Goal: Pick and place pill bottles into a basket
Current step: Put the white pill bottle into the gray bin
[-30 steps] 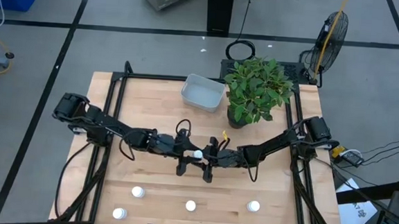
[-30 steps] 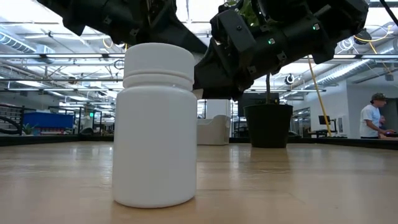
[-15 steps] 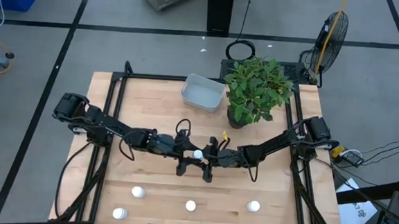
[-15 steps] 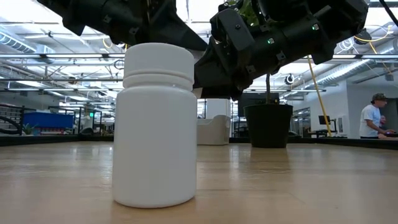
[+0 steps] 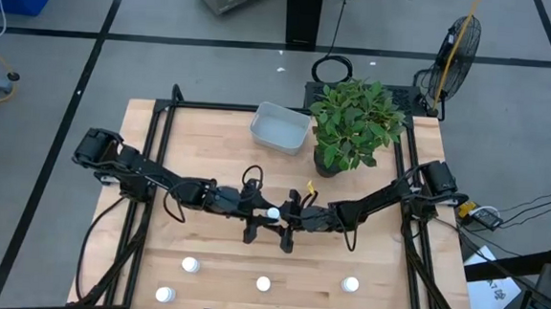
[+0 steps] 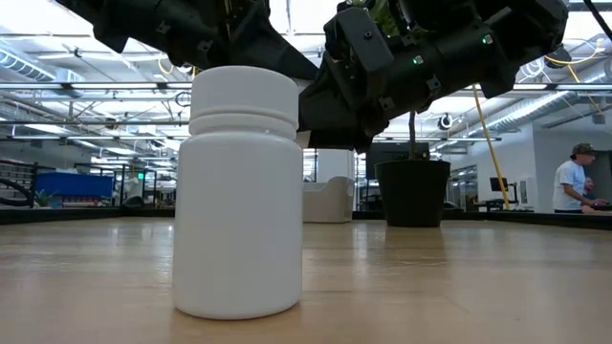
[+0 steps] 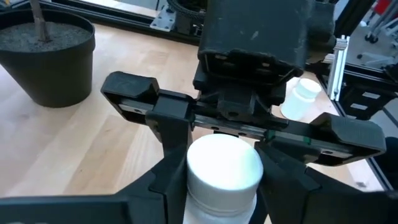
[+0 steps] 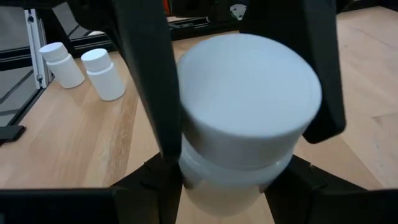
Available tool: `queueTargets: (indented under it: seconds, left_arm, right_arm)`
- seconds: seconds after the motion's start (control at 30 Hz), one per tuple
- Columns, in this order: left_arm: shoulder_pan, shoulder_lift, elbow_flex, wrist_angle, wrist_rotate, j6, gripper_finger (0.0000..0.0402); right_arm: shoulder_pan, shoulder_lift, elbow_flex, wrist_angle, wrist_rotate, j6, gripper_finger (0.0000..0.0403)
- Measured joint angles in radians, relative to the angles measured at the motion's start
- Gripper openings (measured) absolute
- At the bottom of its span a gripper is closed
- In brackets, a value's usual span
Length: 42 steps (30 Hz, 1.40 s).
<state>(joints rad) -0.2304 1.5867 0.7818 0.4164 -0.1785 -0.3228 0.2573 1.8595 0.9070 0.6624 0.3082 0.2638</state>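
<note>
My two grippers meet at the table's middle around one white pill bottle [image 5: 272, 213]. It stands upright with its round cap up. My left gripper [image 5: 262, 211] comes at it from the table's left and my right gripper [image 5: 283, 215] from the right, and both are shut on it. Three more bottles [image 5: 190, 263] [image 5: 264, 284] [image 5: 350, 285] stand on their bases near the table's front edge, with another [image 5: 163, 294] at the front left. The pale basket [image 5: 280, 128] rests on the table at the far middle. In the low view the held bottle is hidden. My left gripper pinches the bottle's cap between its two fingers. The fingers [image 7: 165, 196] slant down from the table's left. The bottle stays upright. My right gripper pinches the same bottle's body [image 8: 199, 186] between its two fingers, below the cap's rim. The fingers [image 8: 155, 186] slant down from the table's right, opposite the left gripper's. The bottle sits upright between the two pairs of fingers.
A leafy potted plant [image 5: 354, 121] stands to the right of the basket, and its dark pot also shows in the left wrist view [image 7: 46, 56]. The nearest bottle fills the low view's foreground [image 6: 239, 191]. Black frame rails run along the table's left and right sides.
</note>
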Motion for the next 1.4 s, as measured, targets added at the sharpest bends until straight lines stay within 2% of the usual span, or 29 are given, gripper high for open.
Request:
queueTargets:
  seconds: [0.2,0.27,0.5,0.8,0.97,1.1,1.17,1.4]
  left_arm:
    - [-0.001,0.001,0.0,-0.003,-0.007,-0.004,0.0165]
    - [-0.001,-0.003,-0.001,-0.012,-0.038,-0.005,0.0165]
    - [0.007,-0.052,-0.002,-0.032,-0.066,0.009,0.0165]
    - [0.012,-0.142,-0.001,-0.093,-0.141,0.086,0.0167]
    - [0.056,-0.142,-0.002,-0.088,-0.141,0.101,0.0165]
    - [0.114,-0.143,-0.002,-0.071,-0.21,0.093,0.0165]
    - [0.147,-0.143,-0.002,-0.04,-0.234,0.102,0.0165]
    - [0.307,-0.143,-0.001,0.016,-0.223,0.131,0.0165]
  right_arm:
    - [0.004,0.0,0.0,-0.03,-0.019,-0.015,0.0212]
    - [0.007,0.0,0.0,-0.054,-0.018,-0.014,0.023]
    - [0.051,-0.018,0.0,-0.141,-0.052,0.053,0.0268]
    - [0.133,-0.165,0.001,-0.363,-0.051,0.086,0.0253]
    - [0.183,-0.252,0.0,-0.434,-0.022,0.071,0.0242]
    - [0.239,-0.309,-0.007,-0.52,-0.013,0.115,0.0236]
    - [0.272,-0.331,-0.035,-0.516,0.024,0.129,0.0236]
    - [0.391,-0.436,-0.192,-0.468,0.194,0.241,0.0235]
